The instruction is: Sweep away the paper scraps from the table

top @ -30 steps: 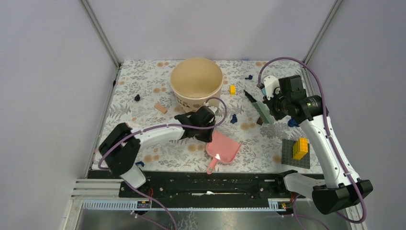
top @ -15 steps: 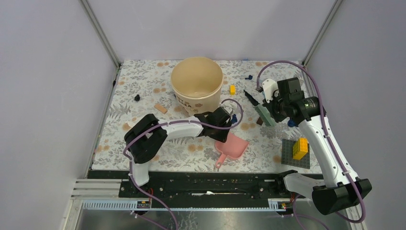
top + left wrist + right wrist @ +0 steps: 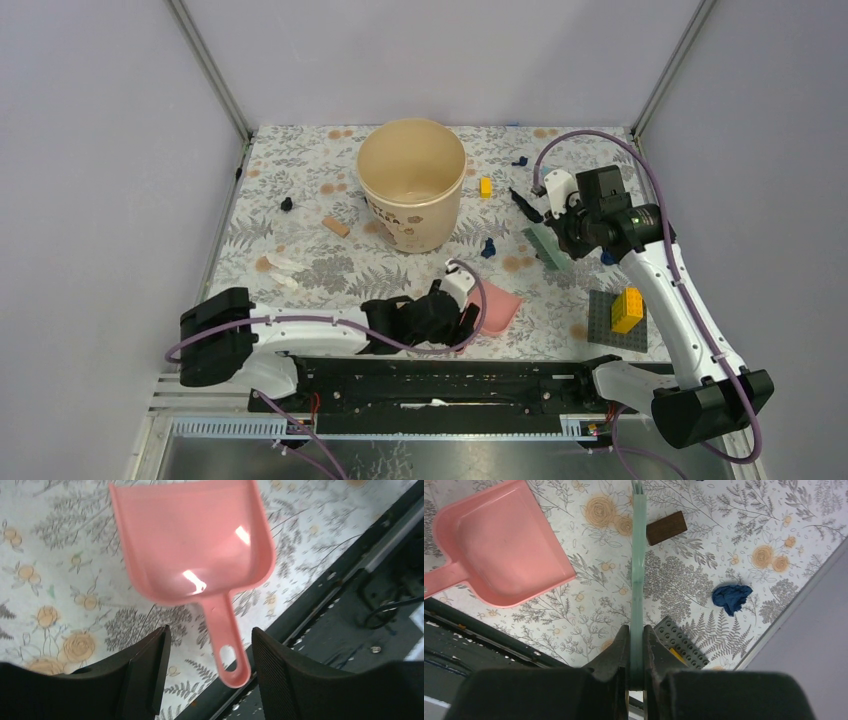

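Paper scraps: on the table, loose. I see one blue bit just right of the beige tub on its near side, one right of it on the far side, a black bit well to its left, and a blue one further right, beside the right arm.
Beige tub: upright, at the far middle of the table; my landmark.
Pink dustpan: flat on the table, on the near side of the tub and a little right, handle pointing at the near edge. I see nothing inside it.
Baseplate: near-right of the tub, yellow bricks on it. Not scraps.
Green brush: right of the tub, clamped edge-on in the right gripper.
Left gripper: unclenched, jaws above the dustpan handle, touching neither side.
Brown block: just beside the brush, right of the tub.
Step, my judgement: take the handle. I would close at mid-handle, keep the pan lip flat to the cloth, face the mouth toward the nearest blue bit, then brush in short strokes into it, steering clear of bricks and block.
Writing: dark print on the tub's near side, too small to read; no brand legible.
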`<control>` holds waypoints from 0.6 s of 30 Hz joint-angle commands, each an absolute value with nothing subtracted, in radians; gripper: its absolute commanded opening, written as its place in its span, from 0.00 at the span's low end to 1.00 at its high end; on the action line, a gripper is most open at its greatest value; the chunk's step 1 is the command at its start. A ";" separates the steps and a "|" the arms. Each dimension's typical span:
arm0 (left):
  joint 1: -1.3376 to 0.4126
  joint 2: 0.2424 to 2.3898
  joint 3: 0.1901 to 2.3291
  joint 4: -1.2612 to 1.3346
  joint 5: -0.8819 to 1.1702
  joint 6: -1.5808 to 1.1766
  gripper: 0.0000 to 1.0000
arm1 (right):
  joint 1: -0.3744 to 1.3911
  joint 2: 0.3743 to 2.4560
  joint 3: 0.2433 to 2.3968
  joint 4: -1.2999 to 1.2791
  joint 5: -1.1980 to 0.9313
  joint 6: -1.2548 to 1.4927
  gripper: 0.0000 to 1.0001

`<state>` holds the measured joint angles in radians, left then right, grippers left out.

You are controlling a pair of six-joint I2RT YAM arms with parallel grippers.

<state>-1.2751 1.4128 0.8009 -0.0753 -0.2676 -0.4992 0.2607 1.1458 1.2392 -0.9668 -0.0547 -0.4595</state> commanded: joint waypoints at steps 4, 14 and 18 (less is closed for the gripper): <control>-1.392 1.372 0.654 0.199 -0.461 -0.558 0.69 | 0.256 1.156 1.243 -0.931 -0.114 -0.426 0.00; -1.495 1.527 0.694 0.205 -0.551 -0.661 0.70 | 0.256 1.177 1.250 -0.932 -0.138 -0.412 0.00; -1.523 1.545 0.706 0.169 -0.638 -0.692 0.68 | 0.256 1.178 1.243 -0.931 -0.147 -0.408 0.00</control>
